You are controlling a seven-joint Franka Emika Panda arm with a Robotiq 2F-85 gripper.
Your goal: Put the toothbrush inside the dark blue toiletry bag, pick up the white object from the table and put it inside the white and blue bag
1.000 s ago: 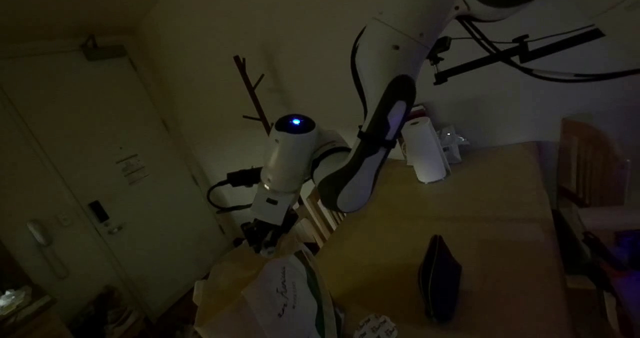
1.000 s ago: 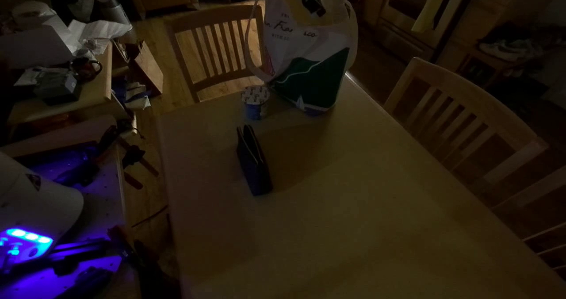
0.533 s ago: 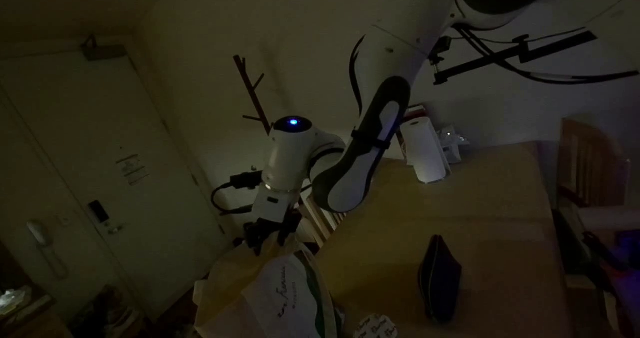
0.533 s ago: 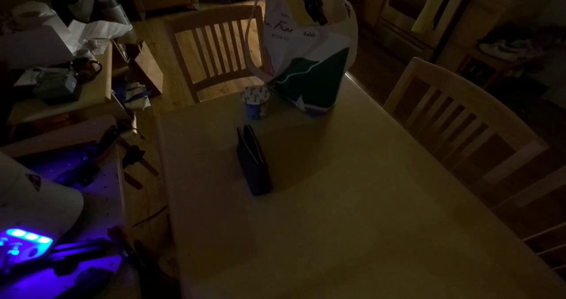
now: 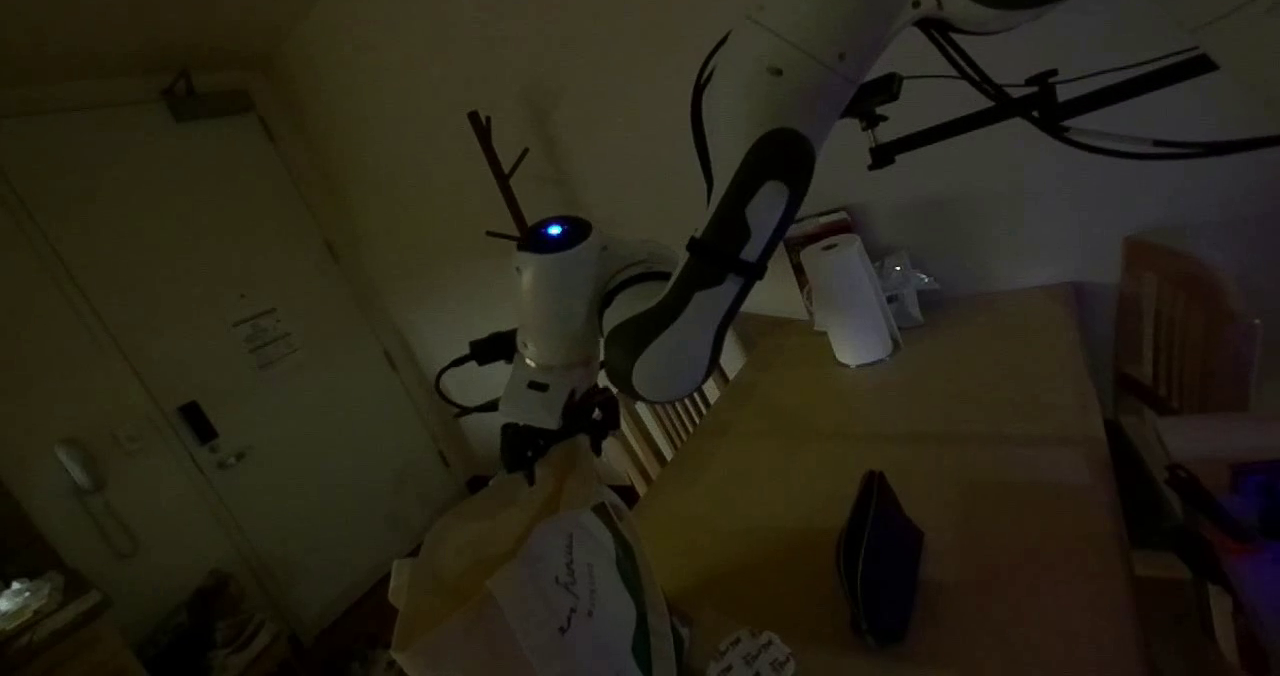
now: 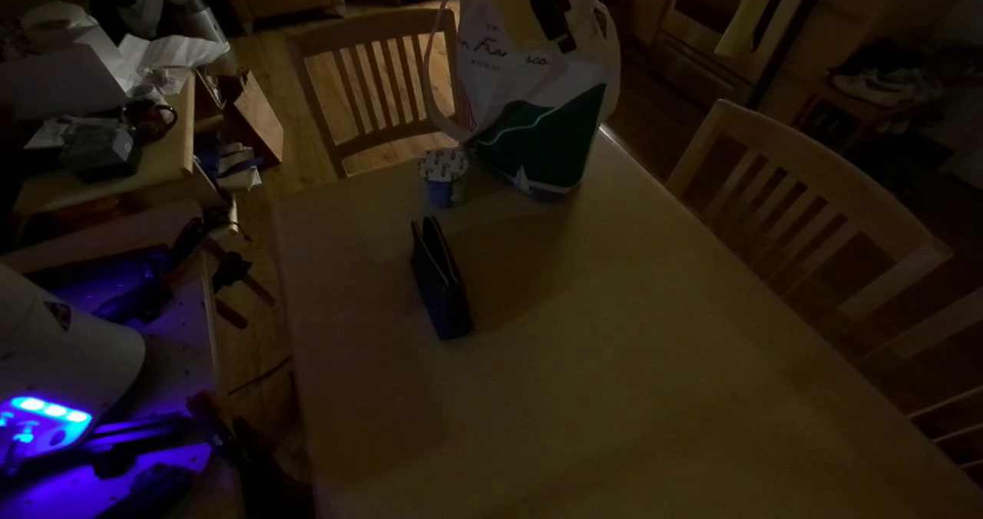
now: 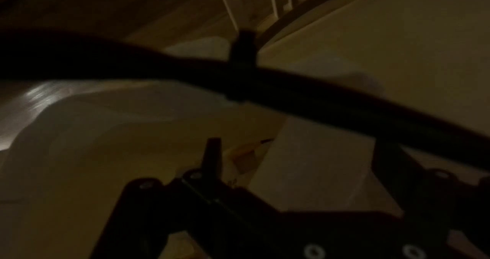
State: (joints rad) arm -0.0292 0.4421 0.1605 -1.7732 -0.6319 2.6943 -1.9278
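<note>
My gripper [image 5: 563, 459] is above the mouth of the white and blue bag [image 6: 530, 97], which shows white with a dark green patch. In the wrist view its fingers [image 7: 213, 155] stand wide apart with nothing held; the bag's white panel [image 7: 317, 167] lies beyond the gap. Down inside the bag is a pale item with a brownish label [image 7: 245, 161]; whether this is the white object I cannot tell. The dark blue toiletry bag [image 6: 441, 289] stands upright on the table, its zipped top slightly parted. The toothbrush is hidden or out of view.
A blue cup with a white patterned lid [image 6: 444, 177] stands between pouch and bag on the table [image 6: 614, 365]. A paper towel roll [image 5: 850, 301] is at the table's far end. Wooden chairs [image 6: 806, 219] surround it. A black cable [image 7: 306, 100] crosses the wrist view.
One second ago a small pale thing showed between my nearly closed fingers. Since then they have spread wide and it is gone from them. The gripper has moved sideways above the bag.
</note>
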